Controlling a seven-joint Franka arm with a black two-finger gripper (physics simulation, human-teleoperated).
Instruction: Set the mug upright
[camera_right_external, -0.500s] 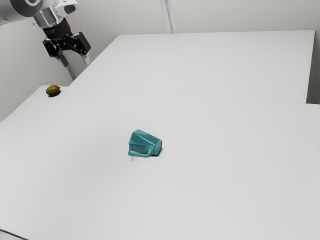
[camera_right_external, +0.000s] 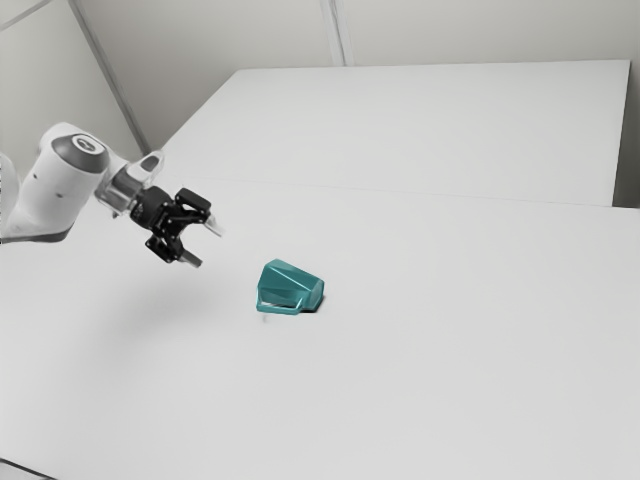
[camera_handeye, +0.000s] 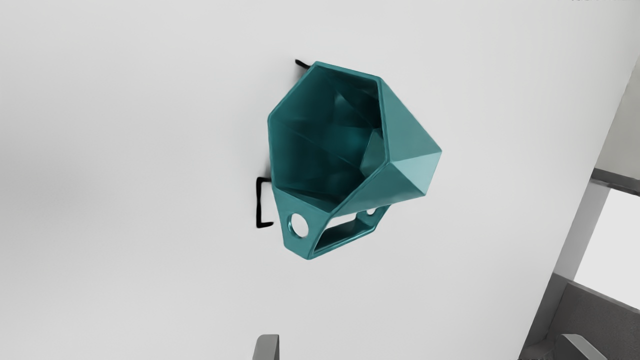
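The teal faceted mug (camera_right_external: 290, 287) lies on its side on the white table, its mouth facing the exterior view's left, toward my hand. My gripper (camera_right_external: 212, 248) hangs above the table on the mouth side of the mug, apart from it, with its fingers spread wide and nothing between them. In the wrist view the mug (camera_handeye: 350, 145) shows its hollow inside and its handle with a round hole. The two fingertips of the gripper (camera_handeye: 420, 347) stand far apart at the bottom edge.
The white table (camera_right_external: 420, 380) extends around the mug. A second white surface (camera_right_external: 430, 130) adjoins it at the back. In the wrist view, a table edge and dark grey structure (camera_handeye: 595, 315) lie beyond one finger.
My arm has swung down toward the exterior view's right, bringing the gripper much closer to the mug. The arm now covers the spot where a small brown-green fruit was seen. The mug has not moved.
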